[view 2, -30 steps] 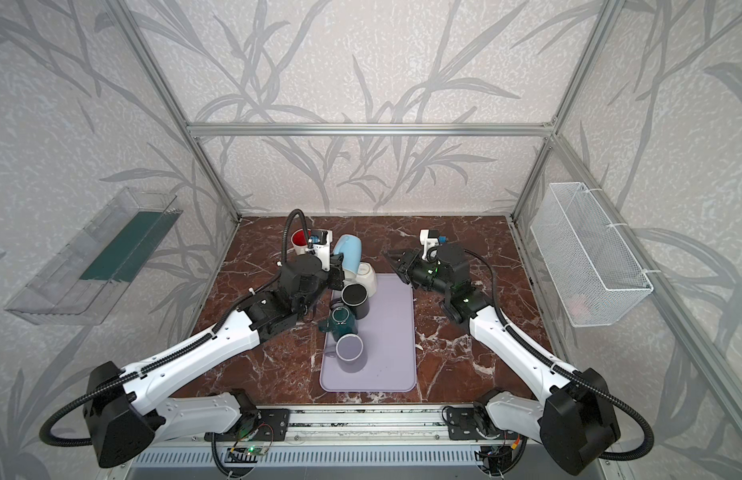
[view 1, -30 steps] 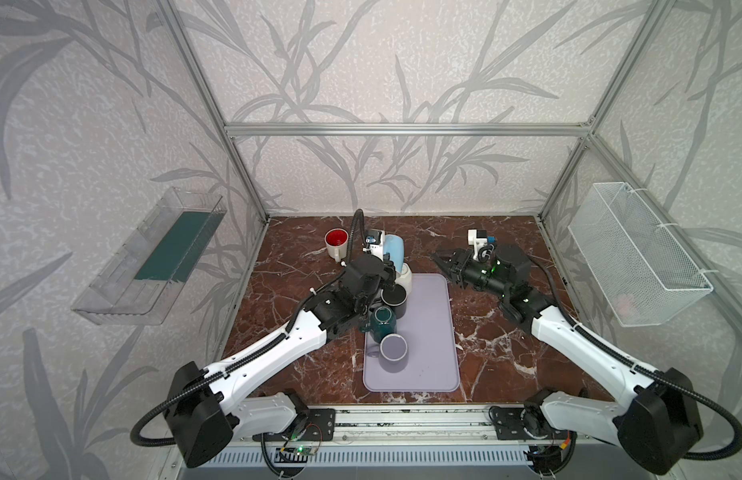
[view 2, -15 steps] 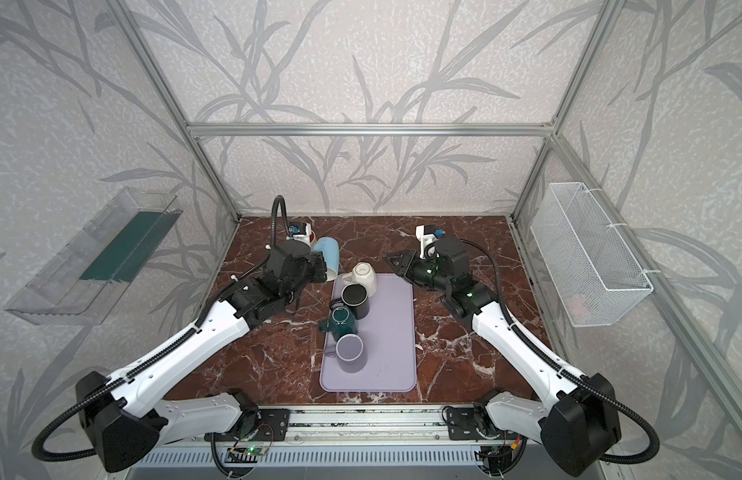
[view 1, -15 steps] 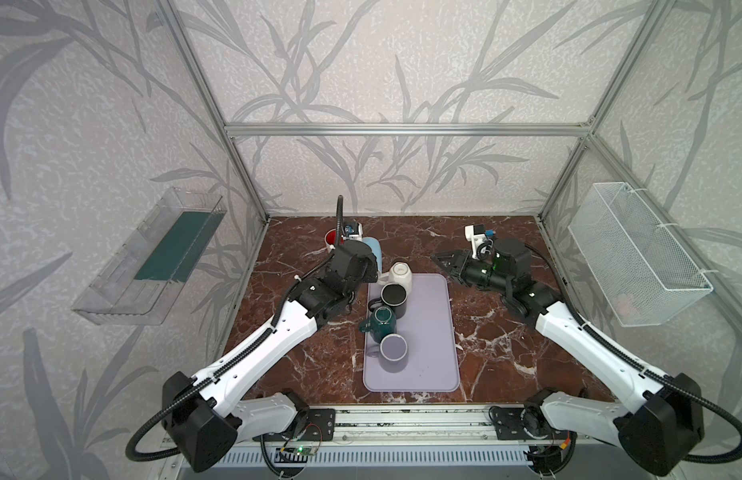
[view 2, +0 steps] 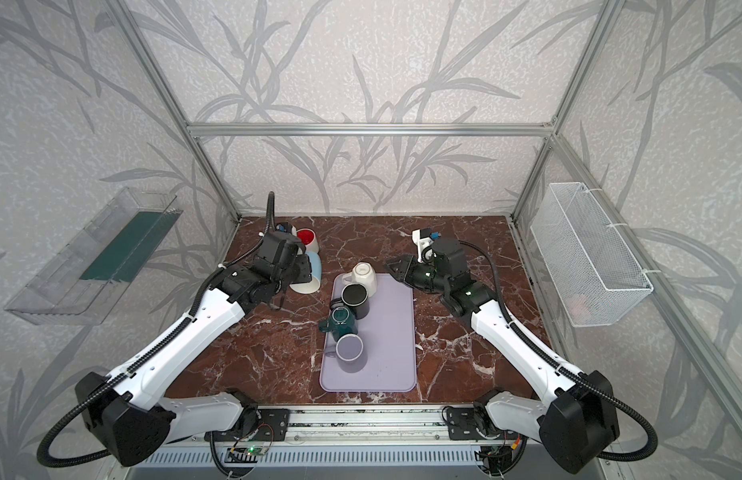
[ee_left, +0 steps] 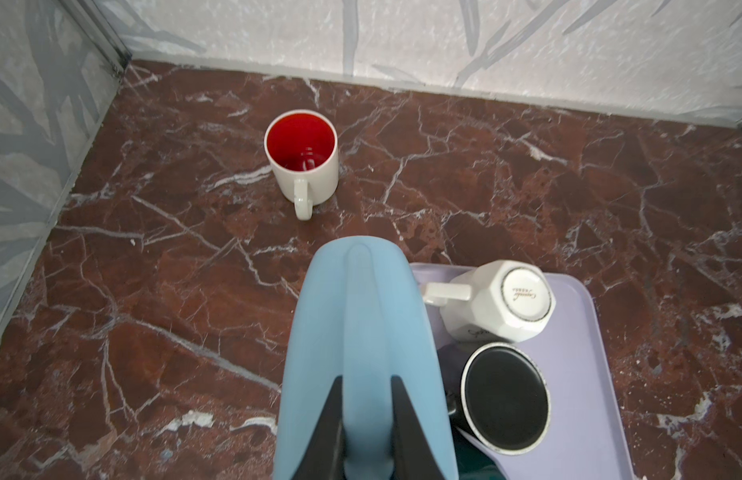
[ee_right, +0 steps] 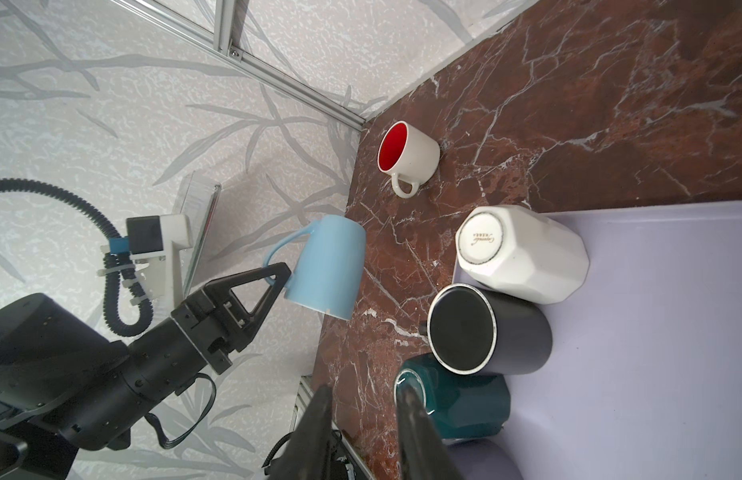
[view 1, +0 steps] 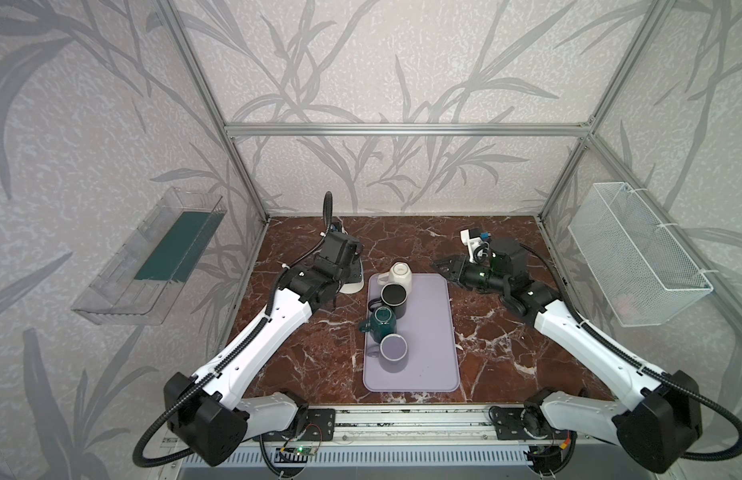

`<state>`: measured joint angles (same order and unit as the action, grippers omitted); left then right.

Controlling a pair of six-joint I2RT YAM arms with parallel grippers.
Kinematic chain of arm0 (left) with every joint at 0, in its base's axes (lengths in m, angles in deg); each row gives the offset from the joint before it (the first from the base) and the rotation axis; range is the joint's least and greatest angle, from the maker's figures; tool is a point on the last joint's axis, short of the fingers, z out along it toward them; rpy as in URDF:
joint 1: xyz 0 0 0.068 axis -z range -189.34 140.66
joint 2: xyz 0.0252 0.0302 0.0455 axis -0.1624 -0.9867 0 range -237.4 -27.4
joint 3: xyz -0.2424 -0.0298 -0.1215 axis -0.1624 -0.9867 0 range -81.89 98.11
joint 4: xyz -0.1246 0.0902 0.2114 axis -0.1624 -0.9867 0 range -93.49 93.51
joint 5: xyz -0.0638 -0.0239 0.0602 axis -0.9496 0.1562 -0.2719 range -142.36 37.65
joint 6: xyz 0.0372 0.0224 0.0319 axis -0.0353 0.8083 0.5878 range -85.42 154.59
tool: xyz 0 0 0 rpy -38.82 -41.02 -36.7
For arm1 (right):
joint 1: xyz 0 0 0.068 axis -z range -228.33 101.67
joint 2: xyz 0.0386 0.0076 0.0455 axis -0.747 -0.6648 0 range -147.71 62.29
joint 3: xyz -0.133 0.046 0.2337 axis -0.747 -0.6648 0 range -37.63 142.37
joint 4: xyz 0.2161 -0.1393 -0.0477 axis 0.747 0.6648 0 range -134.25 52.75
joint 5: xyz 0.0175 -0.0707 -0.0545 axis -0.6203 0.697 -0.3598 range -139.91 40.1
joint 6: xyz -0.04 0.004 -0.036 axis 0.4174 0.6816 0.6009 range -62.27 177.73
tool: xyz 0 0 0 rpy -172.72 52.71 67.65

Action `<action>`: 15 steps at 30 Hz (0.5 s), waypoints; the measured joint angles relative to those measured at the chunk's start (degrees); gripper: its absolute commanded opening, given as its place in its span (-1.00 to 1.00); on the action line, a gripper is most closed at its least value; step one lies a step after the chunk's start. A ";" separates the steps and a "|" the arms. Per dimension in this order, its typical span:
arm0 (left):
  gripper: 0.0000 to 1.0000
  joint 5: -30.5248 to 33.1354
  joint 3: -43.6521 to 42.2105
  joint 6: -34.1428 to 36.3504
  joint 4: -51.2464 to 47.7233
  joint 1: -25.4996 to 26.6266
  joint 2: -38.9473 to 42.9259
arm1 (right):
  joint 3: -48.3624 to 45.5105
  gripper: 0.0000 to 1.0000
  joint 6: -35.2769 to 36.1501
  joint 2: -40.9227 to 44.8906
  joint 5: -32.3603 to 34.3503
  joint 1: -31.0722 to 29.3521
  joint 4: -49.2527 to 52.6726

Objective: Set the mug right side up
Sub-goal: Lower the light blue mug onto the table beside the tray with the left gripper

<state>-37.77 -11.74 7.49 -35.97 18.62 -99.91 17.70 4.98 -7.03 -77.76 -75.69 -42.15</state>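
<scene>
The light blue mug [ee_left: 361, 332] hangs in the air on its side, left of the lavender tray [view 1: 427, 332]. Its mouth points toward the table's front. My left gripper [ee_left: 367, 378] is shut on the mug's handle. The right wrist view shows the mug [ee_right: 328, 266] raised off the marble, with the left gripper [ee_right: 278, 274] on its handle. In a top view the mug [view 2: 315, 266] shows beside the left gripper [view 2: 296, 270]. My right gripper [ee_right: 365, 390] is open and holds nothing. It hovers at the tray's back right corner in both top views [view 1: 440, 264] [view 2: 392, 264].
Along the tray's left side stand a white faceted mug [view 1: 399, 274], a black mug [view 1: 393, 297], a teal mug [view 1: 382, 322] and a lavender mug [view 1: 392, 347]. A white mug with a red inside [view 2: 306, 239] stands upright at the back left. Wall bins hang on both sides.
My left arm has carried the blue mug leftward, from over the tray's back corner to beside the tray. My right gripper has stayed about where it was.
</scene>
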 measured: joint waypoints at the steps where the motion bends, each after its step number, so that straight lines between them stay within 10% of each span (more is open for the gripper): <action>1: -1.00 -0.42 0.00 -0.07 -0.85 -0.37 -0.26 | 0.00 -0.43 0.15 0.00 -0.11 0.02 0.04; 15: -1.00 -6.71 0.00 -0.50 -8.52 -6.19 -4.35 | 0.00 -0.44 0.50 0.00 -1.14 1.92 1.01</action>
<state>-44.48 -11.74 6.99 -44.49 12.44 -104.26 17.70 5.49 -7.03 -78.90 -73.76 -41.14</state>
